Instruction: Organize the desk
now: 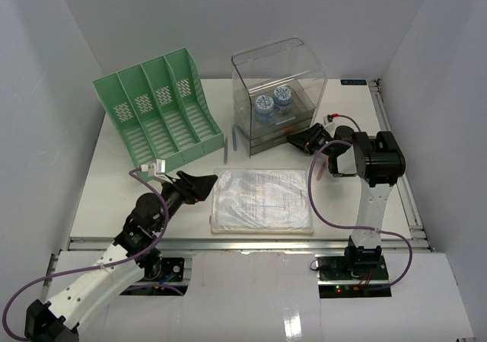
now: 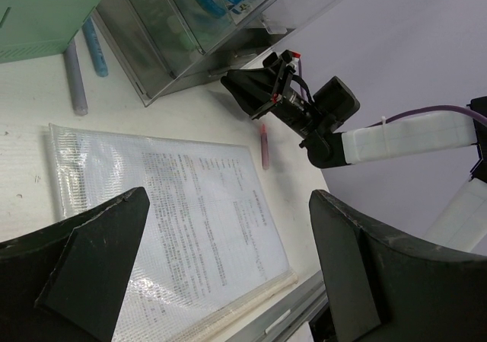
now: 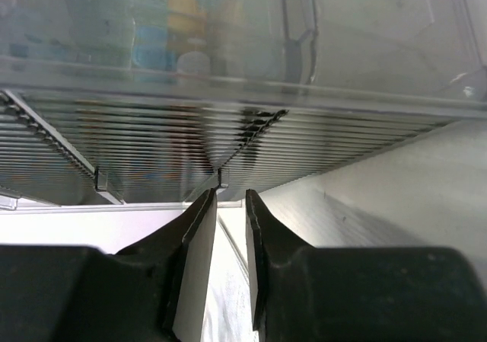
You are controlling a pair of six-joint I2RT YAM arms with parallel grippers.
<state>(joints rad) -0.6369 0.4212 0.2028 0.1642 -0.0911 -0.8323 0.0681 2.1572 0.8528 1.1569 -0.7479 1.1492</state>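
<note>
Forward, right tool [image 1: 297, 139] at drawer box [image 1: 278, 75].

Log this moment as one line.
left end effector open, at document sleeve | right end effector nearly closed, at clear drawer box front

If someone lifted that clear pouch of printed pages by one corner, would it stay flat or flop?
Probably flop: the clear document pouch looks like thin mesh-patterned plastic over printed sheets, so it would likely sag. Its glossy surface may be slippery. Lying flat on the desk, it offers little edge to grab, though pushing should slide it.
</note>
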